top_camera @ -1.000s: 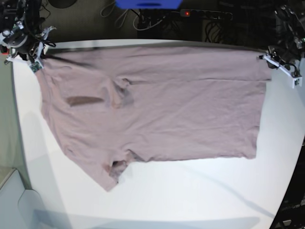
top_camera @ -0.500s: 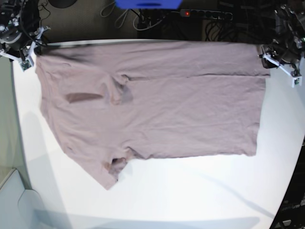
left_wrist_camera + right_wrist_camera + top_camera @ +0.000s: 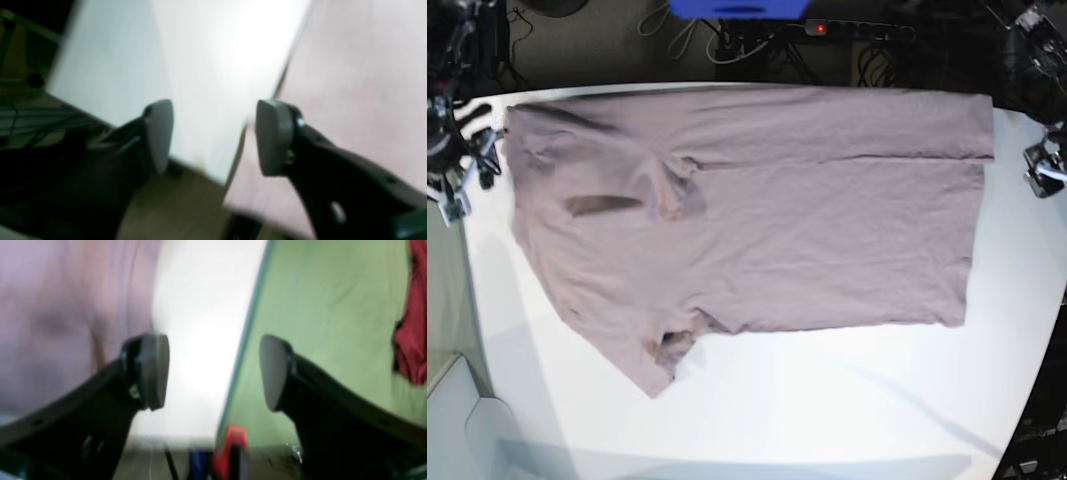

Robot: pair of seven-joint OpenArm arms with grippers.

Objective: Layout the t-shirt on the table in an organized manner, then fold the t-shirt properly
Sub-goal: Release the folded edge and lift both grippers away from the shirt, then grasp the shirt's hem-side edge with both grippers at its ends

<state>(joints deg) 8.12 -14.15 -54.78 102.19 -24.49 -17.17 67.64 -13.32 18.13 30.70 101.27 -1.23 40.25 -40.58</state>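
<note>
The table (image 3: 847, 420) carries the t-shirt (image 3: 807, 220) spread wide along its far edge, one long side lying right on that edge and reaching from the far left corner to the far right corner; the near half of the table is bare white. A second ago the cloth was pinched at both far corners and pulled taut between them; now it lies loose and flat where it was stretched, its outline almost unchanged, so the release has not disturbed the spread. A sleeve juts toward the near left, and a small tuck of fabric with a darker crease sits left of the middle; these wrinkles remain.

The right gripper (image 3: 449, 185) has let go and drawn back off the left edge of the table; in its own wrist view its jaws stand well apart with nothing between them, the cloth off to one side. The left gripper (image 3: 1045, 170) has likewise come away to the right edge; its jaws are parted and empty, and the wrist view shows the shirt's border just beside one pad (image 3: 273, 136).

By my reading the laying-out step is about finished; smoothing the tuck, then the first fold, looks next.
</note>
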